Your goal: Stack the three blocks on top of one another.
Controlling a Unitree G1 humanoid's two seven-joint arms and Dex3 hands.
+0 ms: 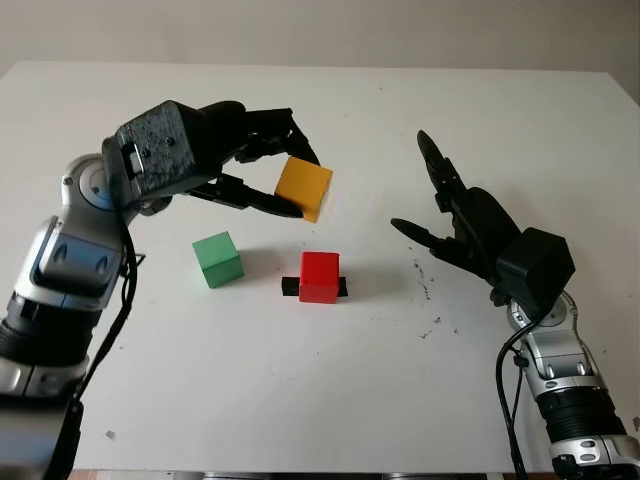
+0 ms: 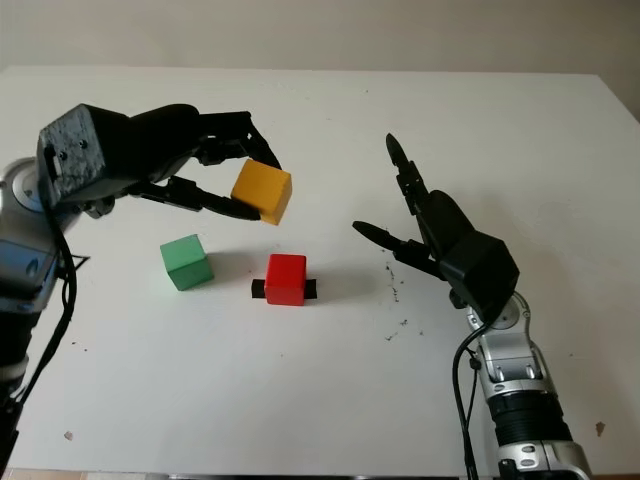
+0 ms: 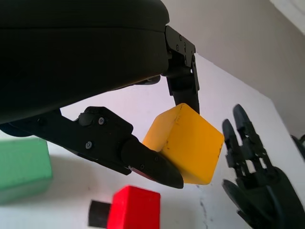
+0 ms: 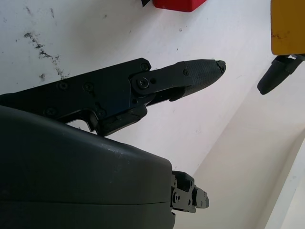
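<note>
A robot test bench, by the look of it: a plain white worktop [image 1: 330, 400] marked with dark scuffs [image 1: 428, 290] at the right, a bare beige wall [image 1: 320, 30] along the frame's top, and a black tape mark [image 1: 290, 288] under the red block [image 1: 320, 276] at centre.

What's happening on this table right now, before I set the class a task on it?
The left hand holds the yellow block in its fingers, lifted above the white table. The red block sits on a small black marker, with the green block beside it. The right hand hovers open nearby. Nothing is stacked yet.
</note>
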